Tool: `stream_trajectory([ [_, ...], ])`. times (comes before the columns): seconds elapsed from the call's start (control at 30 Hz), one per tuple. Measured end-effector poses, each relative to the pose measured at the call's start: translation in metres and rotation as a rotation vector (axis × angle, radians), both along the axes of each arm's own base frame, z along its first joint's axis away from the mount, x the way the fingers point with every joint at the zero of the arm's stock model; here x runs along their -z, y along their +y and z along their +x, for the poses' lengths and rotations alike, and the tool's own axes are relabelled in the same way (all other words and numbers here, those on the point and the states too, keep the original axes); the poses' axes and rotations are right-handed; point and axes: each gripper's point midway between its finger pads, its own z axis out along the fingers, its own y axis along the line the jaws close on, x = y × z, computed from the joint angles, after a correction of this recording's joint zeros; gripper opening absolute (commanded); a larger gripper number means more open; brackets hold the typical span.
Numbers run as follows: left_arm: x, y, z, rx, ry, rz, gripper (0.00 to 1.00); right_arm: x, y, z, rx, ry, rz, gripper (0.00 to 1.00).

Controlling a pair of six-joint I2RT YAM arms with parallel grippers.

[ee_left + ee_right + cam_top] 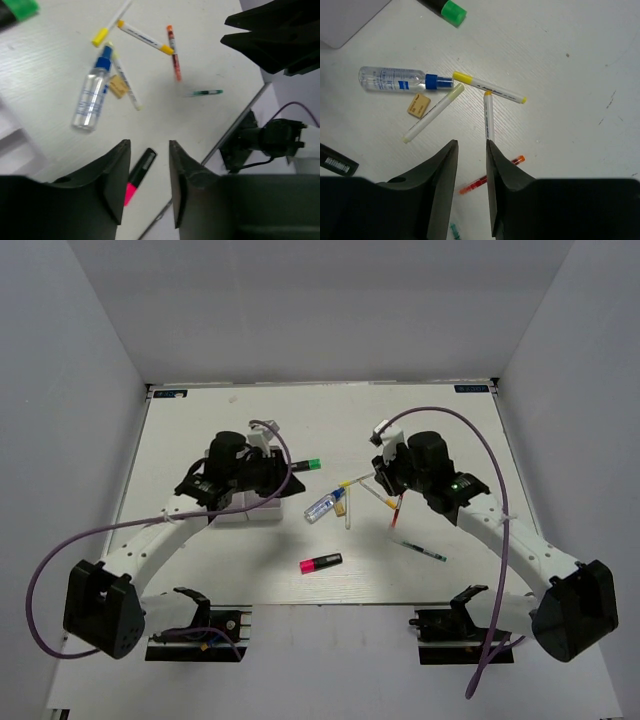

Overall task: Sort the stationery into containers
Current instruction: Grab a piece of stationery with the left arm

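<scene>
The stationery lies mid-table: a clear blue-capped tube (322,507), a tan eraser (341,508), white pens with yellow tips (352,483), a red pen (397,512), a green-tipped pen (420,550), a pink-capped black highlighter (321,563) and a green-capped highlighter (305,465). The white tray (245,512) sits under my left arm. My left gripper (283,480) is open and empty above the table. In the left wrist view the pink highlighter (139,175) shows between its fingers (149,150). My right gripper (388,480) is open and empty, high above the table.
White walls enclose the table on three sides. The table's near edge (235,130) and an arm base clamp (265,140) show in the left wrist view. A tray corner (340,20) shows at the top left of the right wrist view.
</scene>
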Motion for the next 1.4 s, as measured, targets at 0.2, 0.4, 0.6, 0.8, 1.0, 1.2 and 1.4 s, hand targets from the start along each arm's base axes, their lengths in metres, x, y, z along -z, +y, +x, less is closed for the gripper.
stream_trajectory([
  [0.2, 0.034, -0.057, -0.011, 0.049, 0.098, 0.090, 0.64, -0.017, -0.020, 0.007, 0.114, 0.004, 0.093, 0.42],
  [0.4, 0.097, -0.087, -0.019, -0.017, 0.205, 0.267, 0.67, -0.016, -0.043, 0.021, 0.252, 0.033, 0.122, 0.42],
  [0.6, 0.111, -0.107, -0.003, -0.176, 0.202, 0.391, 0.63, -0.034, -0.056, 0.022, 0.305, -0.002, 0.171, 0.44],
  [0.8, 0.115, -0.123, 0.021, -0.340, 0.193, 0.445, 0.53, -0.066, -0.063, 0.015, 0.305, -0.080, 0.239, 0.44],
  [1.0, 0.143, -0.107, 0.023, -0.450, 0.221, 0.552, 0.45, -0.068, -0.066, 0.015, 0.304, -0.072, 0.261, 0.45],
  [1.2, 0.146, -0.099, 0.026, -0.513, 0.218, 0.568, 0.44, -0.073, -0.066, 0.011, 0.290, -0.078, 0.281, 0.45],
  [1.4, 0.153, -0.104, 0.031, -0.530, 0.219, 0.569, 0.48, -0.079, -0.068, 0.009, 0.283, -0.088, 0.297, 0.45],
])
